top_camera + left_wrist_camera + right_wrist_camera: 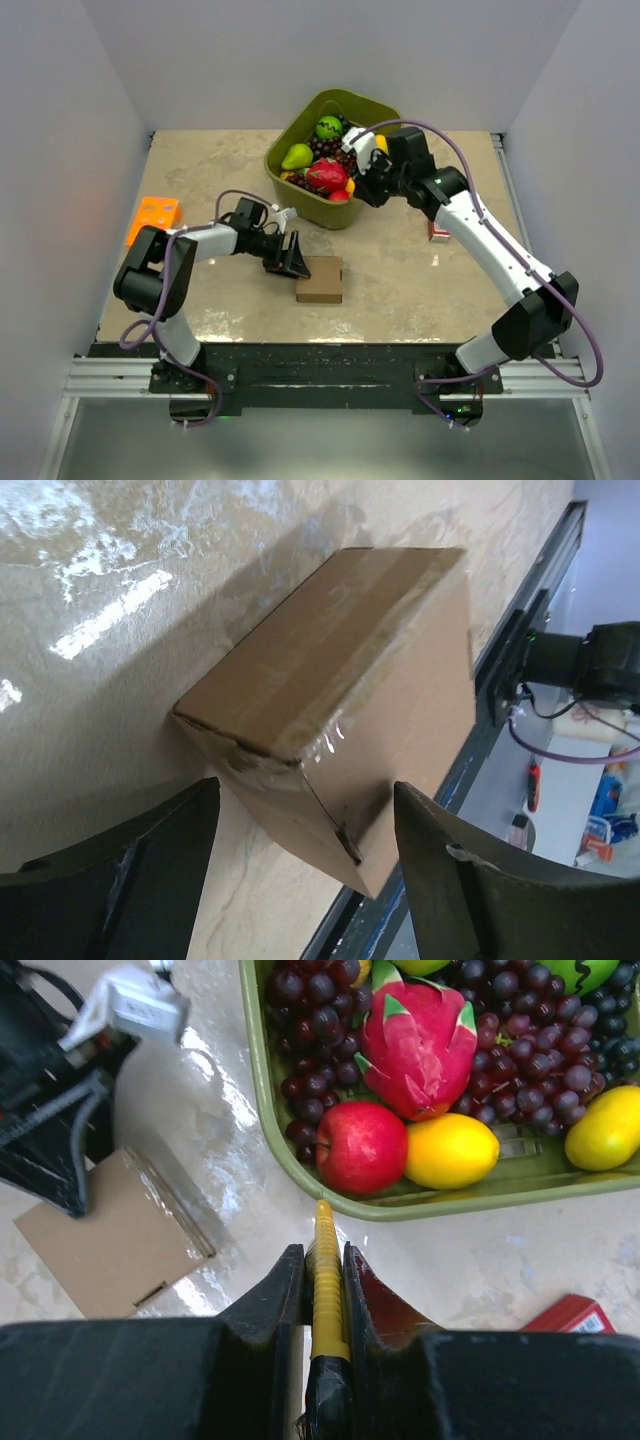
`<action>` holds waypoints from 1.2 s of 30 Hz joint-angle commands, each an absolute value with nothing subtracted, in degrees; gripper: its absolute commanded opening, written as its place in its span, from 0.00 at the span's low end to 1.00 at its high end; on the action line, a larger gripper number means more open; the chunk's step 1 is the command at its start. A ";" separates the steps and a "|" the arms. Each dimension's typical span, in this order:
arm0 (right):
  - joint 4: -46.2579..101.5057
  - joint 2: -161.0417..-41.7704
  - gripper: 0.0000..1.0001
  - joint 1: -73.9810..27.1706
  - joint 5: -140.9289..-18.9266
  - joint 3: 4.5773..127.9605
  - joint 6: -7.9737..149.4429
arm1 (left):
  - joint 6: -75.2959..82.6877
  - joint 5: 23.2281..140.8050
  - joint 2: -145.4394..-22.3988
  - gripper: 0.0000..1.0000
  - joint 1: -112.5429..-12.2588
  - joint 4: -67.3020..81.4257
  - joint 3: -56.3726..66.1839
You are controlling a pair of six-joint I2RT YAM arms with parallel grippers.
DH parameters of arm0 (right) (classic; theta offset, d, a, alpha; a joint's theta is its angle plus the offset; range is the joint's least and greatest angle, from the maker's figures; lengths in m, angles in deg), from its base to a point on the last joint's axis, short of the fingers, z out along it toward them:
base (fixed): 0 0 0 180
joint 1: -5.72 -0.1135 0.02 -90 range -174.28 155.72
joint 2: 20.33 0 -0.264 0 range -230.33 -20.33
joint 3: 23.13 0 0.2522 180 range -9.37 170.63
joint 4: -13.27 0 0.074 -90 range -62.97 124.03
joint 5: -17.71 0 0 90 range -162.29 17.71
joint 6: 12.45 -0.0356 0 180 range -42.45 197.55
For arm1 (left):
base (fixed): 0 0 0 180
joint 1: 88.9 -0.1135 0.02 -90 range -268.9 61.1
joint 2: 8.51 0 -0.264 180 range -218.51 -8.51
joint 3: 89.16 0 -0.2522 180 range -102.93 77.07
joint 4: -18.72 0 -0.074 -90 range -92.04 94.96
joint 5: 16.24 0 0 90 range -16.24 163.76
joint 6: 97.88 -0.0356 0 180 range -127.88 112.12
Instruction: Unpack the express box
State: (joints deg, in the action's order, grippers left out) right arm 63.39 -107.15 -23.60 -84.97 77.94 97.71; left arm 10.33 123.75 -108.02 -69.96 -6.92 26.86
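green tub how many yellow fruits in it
2 yellow fruits: one beside the red apple, one at the right wrist view's right edge; a yellow sliver at top may be a third.

No legible text, number or brand is showing in any of the three views. The express box [330,680] is presenting only plain brown cardboard and clear tape on the faces in view. The red packet [572,1313] is carrying a small white patch [601,1325] at its edge, with print too small to read. Clutter beyond the table edge in the left wrist view is blurring out, so nothing is readable there.
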 commanded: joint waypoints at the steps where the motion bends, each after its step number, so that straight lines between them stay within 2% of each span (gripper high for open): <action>1: 58.23 -105.93 0.00 -23.90 -89.51 75.10 95.04 | 5.40 117.91 -111.07 0.73 -68.95 -10.06 21.63; 6: 57.63 -103.30 0.00 -23.81 -94.17 73.08 96.63 | -6.55 114.18 -112.22 0.66 -70.88 -17.37 16.88; 13: 57.70 -102.06 0.00 -23.90 -96.10 71.41 95.65 | -22.98 124.62 -112.84 0.62 -71.15 -19.82 10.02; 20: 57.09 -103.12 0.00 -26.53 -96.02 71.58 95.48 | -35.03 130.09 -113.89 0.62 -70.53 -33.07 7.73; 22: 56.39 -103.64 0.00 -27.59 -95.67 71.49 94.69 | -31.29 127.12 -113.98 0.63 -70.97 -32.05 8.95; 23: 55.77 -103.73 0.00 -27.76 -95.40 71.58 94.25 | -21.60 125.02 -113.81 0.66 -71.41 -27.26 9.92; 25: 55.51 -103.73 0.00 -27.94 -95.05 71.76 93.46 | -13.90 123.77 -113.28 0.70 -72.81 -23.62 12.73; 29: 56.82 -104.08 0.00 -28.20 -95.57 71.32 94.68 | 0.69 123.85 -112.23 0.70 -72.99 -14.50 16.86; 36: 57.09 -105.92 0.00 -31.71 -97.86 70.52 99.60 | -3.74 124.98 -114.33 0.60 -72.73 -12.89 18.54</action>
State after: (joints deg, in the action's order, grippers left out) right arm 58.29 -104.75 -29.52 -95.23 70.25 96.29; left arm -3.55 124.78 -113.39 -72.76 -17.28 17.68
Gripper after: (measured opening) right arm 0.175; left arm 0.623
